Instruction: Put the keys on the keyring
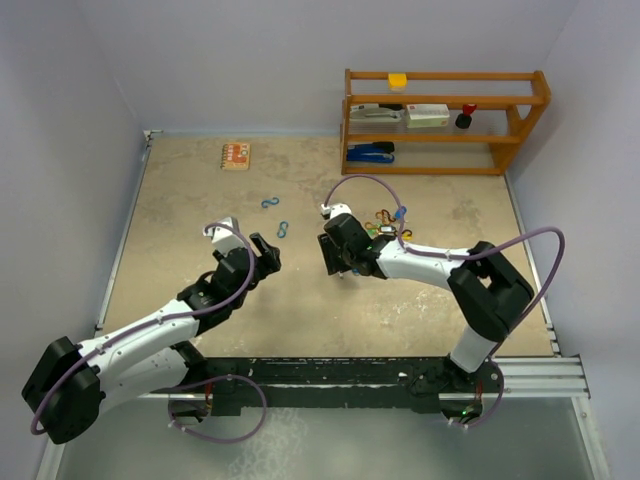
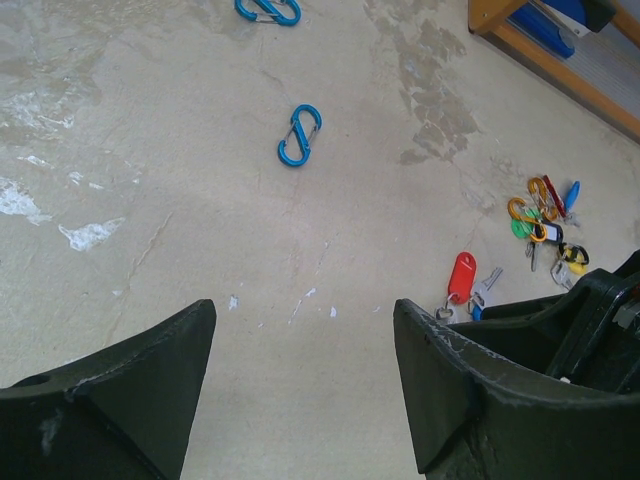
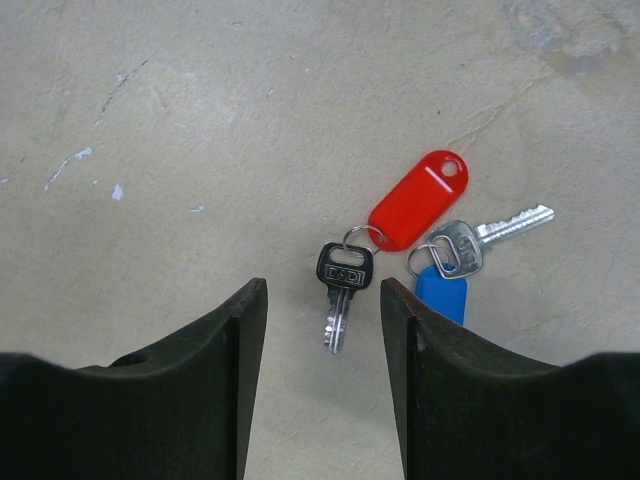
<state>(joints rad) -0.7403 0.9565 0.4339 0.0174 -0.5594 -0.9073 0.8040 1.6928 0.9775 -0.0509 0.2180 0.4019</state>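
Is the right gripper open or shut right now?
Open. The right gripper has its jaws apart in its wrist view; the black-headed key lies on the table in the gap, untouched.

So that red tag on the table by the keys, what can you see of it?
The red tag is a glossy plastic oval lying flat on the table, slanting up to the right. It has a small hole at its upper end and a pale strip along its face. A small metal ring at its lower end joins a black-headed key.
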